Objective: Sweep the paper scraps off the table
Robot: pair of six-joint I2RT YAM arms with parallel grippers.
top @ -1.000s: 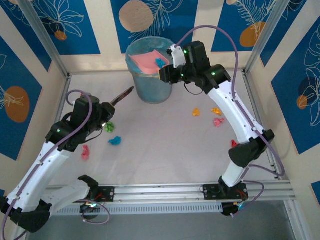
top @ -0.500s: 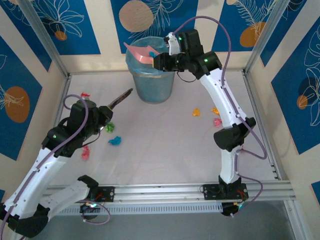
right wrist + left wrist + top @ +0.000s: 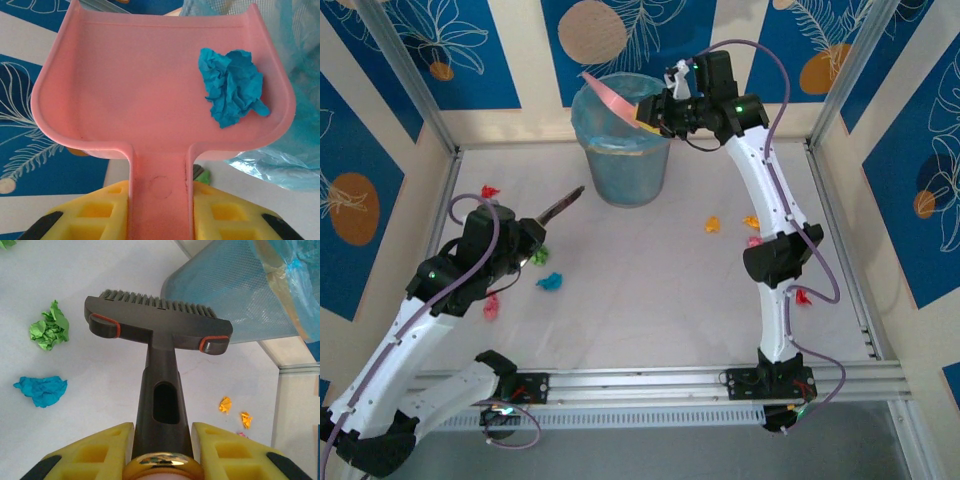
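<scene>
The paper scraps are mostly loose on the counter. One blue scrap rides in the pink dustpan, near its right front corner. The pan is tipped above the mouth of the blue bin at the far side of the counter. The right pincer is pinching the pan's handle between its yellow pads. The left pincer is pinching the stem of the dark brush, whose bristles point toward the bin, with a green and a cyan scrap just beside it.

The likely slip is at the pour. The blue scrap lies off-centre, so if that corner hangs past the rim it could drop outside or behind the bin. The crumpled paper may also cling to the pan, and the pan's lip could snag the bin's loose liner. A careless stroke of the brush could also flick the light scraps farther off.

By count there is one bin, one dustpan and one brush. One scrap is in the pan. Eight are visible on the counter: two red, two pink, two orange, one green and one cyan. A green sliver at the edge of the left wrist view may be a ninth.
</scene>
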